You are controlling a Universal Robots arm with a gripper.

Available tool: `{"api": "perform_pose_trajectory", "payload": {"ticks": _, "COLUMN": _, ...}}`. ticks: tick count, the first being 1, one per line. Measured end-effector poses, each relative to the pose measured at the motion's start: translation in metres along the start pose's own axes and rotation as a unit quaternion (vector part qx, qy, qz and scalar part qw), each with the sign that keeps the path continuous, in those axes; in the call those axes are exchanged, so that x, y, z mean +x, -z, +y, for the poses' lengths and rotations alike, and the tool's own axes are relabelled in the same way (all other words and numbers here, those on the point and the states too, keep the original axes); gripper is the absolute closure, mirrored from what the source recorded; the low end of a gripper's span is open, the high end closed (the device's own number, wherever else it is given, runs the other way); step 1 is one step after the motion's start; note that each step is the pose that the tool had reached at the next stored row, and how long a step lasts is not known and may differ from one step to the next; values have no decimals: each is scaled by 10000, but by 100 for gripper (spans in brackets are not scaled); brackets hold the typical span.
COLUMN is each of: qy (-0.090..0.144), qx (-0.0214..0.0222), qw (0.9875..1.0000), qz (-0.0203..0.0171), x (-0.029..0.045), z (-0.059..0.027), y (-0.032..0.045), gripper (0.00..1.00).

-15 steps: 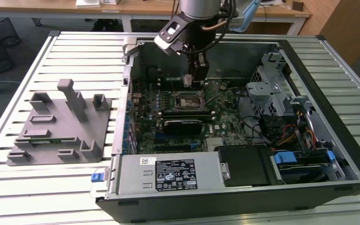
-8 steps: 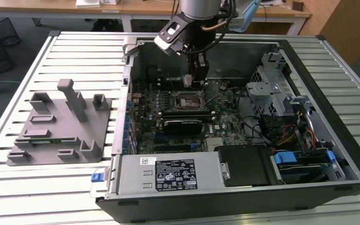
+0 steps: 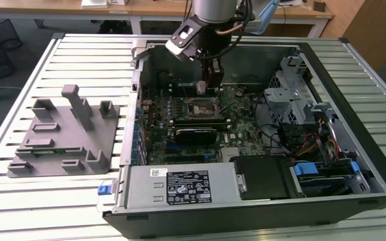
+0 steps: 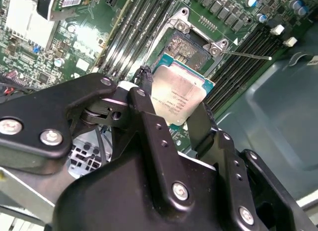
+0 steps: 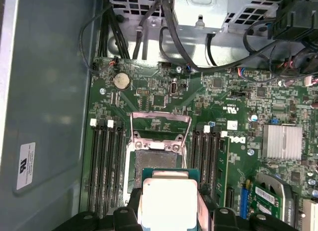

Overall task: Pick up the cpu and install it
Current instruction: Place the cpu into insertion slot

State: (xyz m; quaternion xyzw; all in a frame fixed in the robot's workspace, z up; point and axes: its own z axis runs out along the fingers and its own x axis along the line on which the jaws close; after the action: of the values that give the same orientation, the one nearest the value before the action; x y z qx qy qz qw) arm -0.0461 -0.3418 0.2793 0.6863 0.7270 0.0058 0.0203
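1. Exterior view: the arm reaches down into the open computer case, which sits on the slatted bench. Its end effector hangs just above the motherboard.
2. In the second wrist view the fingers pinch the cpu by two opposite edges. The chip is held off the board with its silvery top facing the wrist cameras.
3. The socket lies open directly beyond the chip, its metal frame swung back, so the recess is uncovered.
4. Room is tight: memory slots flank the socket on both sides, and a thin lever juts out beside it.
5. A black block sits on the board near the socket, and cables crowd the case on the exterior view's right.
6. A grey fixture stands on the bench beside the case, toward the bench edge on the exterior view's left.
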Motion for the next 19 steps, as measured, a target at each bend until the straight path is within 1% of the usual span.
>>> {"api": "perform_pose_trajectory", "payload": {"ticks": 4, "qy": 0, "qx": 1, "qw": 10000, "qz": -1, "x": 26, "z": 23, "y": -73, "gripper": 47}}
{"api": "perform_pose_trajectory", "payload": {"ticks": 11, "qy": -53, "qx": 1, "qw": 10000, "qz": -2, "x": 29, "z": 24, "y": -200, "gripper": 47}}
{"api": "perform_pose_trajectory", "payload": {"ticks": 15, "qy": -78, "qx": 3, "qw": 10000, "qz": -5, "x": 29, "z": 22, "y": -248, "gripper": 47}}
{"api": "perform_pose_trajectory", "payload": {"ticks": 19, "qy": -79, "qx": 2, "qw": 10000, "qz": -5, "x": 31, "z": 19, "y": -313, "gripper": 47}}
